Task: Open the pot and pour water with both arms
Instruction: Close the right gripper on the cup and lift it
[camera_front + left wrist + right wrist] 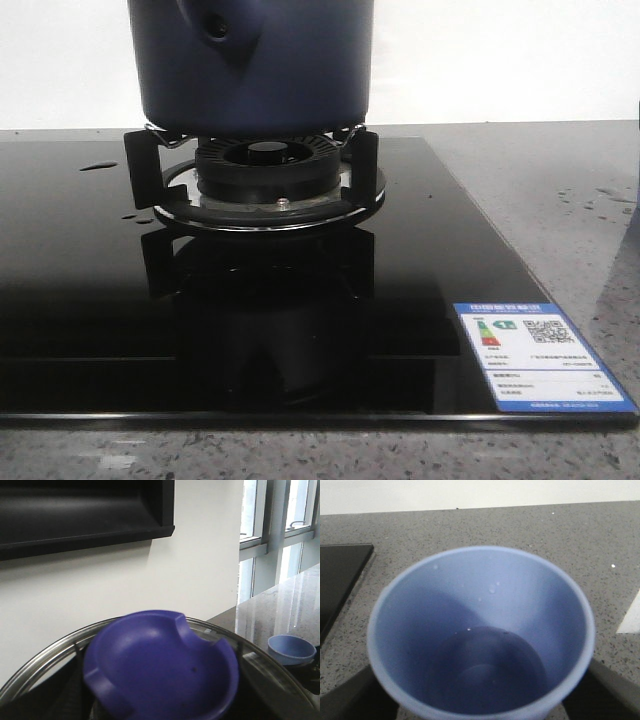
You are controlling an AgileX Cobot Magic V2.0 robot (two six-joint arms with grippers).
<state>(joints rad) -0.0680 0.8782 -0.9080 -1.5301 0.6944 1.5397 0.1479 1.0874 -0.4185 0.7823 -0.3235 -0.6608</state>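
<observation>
The dark navy pot stands on the gas burner, its side nub facing the camera and its top cut off by the frame. The left wrist view is filled by the blurred purple-blue lid knob on a glass lid with a metal rim. My left gripper sits around the knob, and only dark shapes beside it show. My right gripper is shut on the pale blue cup, which holds a little water. That cup stands on the counter.
The burner sits in a black glass cooktop with a sticker label at its front right corner. Speckled grey counter surrounds it. Water drops lie on the glass. A white wall, a dark shelf and windows stand behind.
</observation>
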